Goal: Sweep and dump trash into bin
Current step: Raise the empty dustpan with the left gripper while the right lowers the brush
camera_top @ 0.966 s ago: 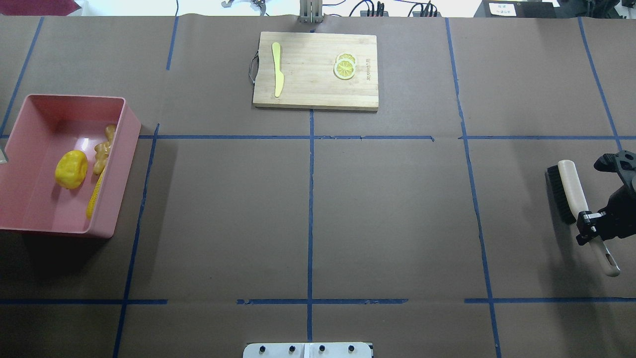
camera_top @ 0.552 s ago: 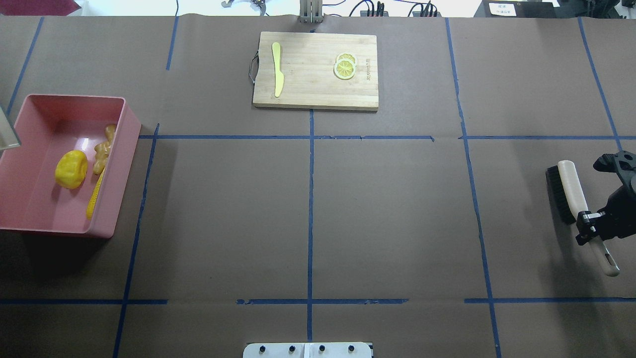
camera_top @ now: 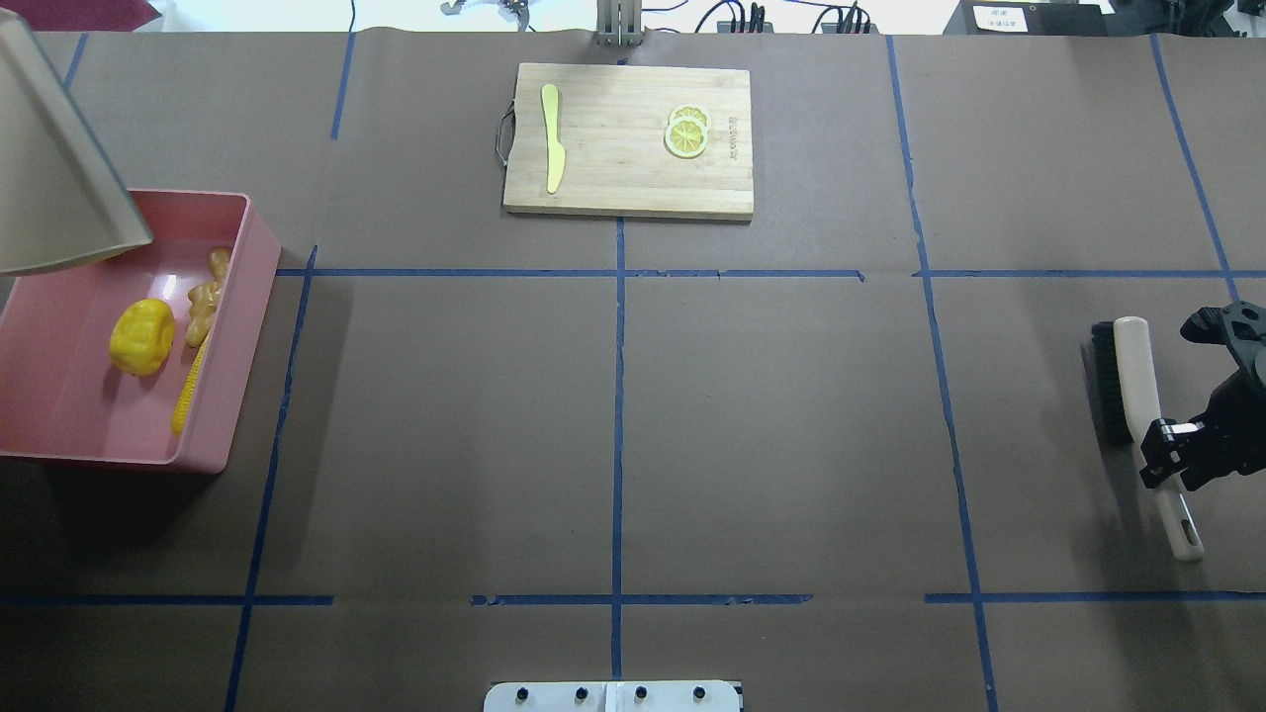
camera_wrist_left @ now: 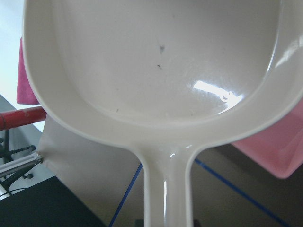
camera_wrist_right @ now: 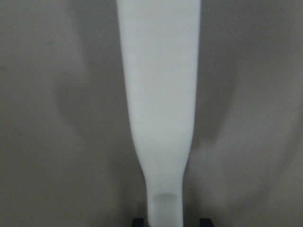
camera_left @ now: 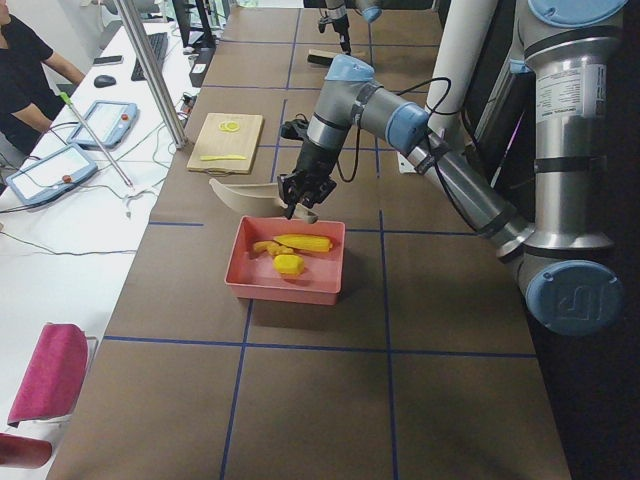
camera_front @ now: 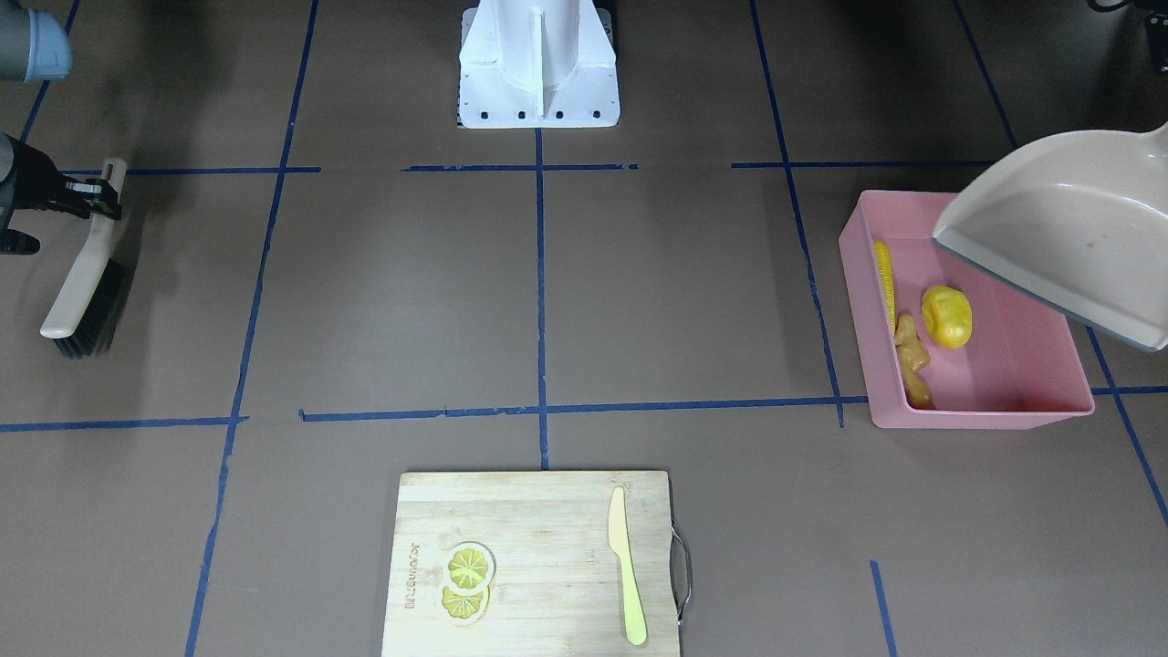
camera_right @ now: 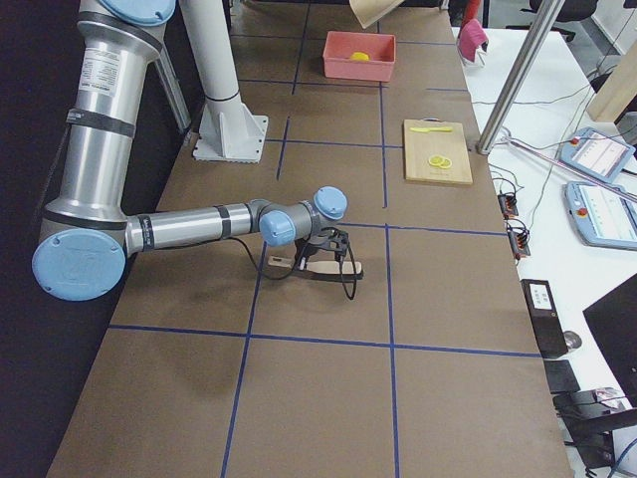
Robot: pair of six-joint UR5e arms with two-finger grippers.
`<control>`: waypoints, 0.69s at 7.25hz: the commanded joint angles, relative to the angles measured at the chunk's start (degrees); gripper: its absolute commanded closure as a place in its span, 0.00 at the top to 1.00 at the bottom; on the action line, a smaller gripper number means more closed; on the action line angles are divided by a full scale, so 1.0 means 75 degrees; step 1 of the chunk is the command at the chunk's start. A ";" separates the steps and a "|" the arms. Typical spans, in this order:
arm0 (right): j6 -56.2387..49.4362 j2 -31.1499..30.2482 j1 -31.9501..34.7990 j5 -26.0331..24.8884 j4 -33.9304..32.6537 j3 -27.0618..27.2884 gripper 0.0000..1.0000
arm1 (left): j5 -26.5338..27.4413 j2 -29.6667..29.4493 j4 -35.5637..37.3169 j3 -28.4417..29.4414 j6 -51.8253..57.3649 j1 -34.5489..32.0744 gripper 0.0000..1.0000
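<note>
The pink bin [camera_top: 235, 326] stands at the table's left end. In it lie the corn cob [camera_top: 189, 388], the yellow potato-like lump [camera_top: 141, 337] and the ginger root [camera_top: 205, 297]. They also show in the front view: the cob [camera_front: 882, 274], the lump [camera_front: 946, 317], the root [camera_front: 912, 360]. My left gripper [camera_left: 297, 197] is shut on the handle of a beige dustpan [camera_top: 49, 178], which hangs empty and tilted over the bin's far corner. My right gripper [camera_top: 1167, 457] is around the handle of a brush [camera_top: 1137, 376] lying on the table. Its jaws stand slightly apart from the handle in the right wrist view.
A wooden cutting board [camera_top: 628, 178] sits at the far middle with a pale yellow knife [camera_top: 552, 138] and lemon slices [camera_top: 686, 133]. The robot's white base [camera_front: 538, 64] is at the near edge. Operators' desks and a person [camera_left: 25, 70] lie beyond the far edge.
The dustpan has swung into view over the bin's far-left corner. The brush has turned straighter, its handle end shifting left relative to my right gripper. The trash has not moved.
</note>
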 commanded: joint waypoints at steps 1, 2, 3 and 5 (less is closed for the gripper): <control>0.0032 0.0000 0.0011 -0.0023 0.0012 0.0024 0.99 | -0.0920 -0.0572 -0.0013 0.0022 -0.0373 0.0017 0.08; 0.0033 0.0011 0.0023 -0.0023 0.0023 0.0082 0.99 | -0.1249 -0.0911 -0.0013 0.0045 -0.0536 0.0029 0.08; 0.0021 0.0023 0.0173 -0.0081 0.0023 0.0234 0.99 | -0.1623 -0.1158 -0.0025 0.0057 -0.0526 0.0029 0.08; -0.0002 0.0023 0.1049 -0.0082 0.0023 0.0749 0.99 | -0.2013 -0.1243 -0.0492 0.0092 -0.0491 0.0797 0.08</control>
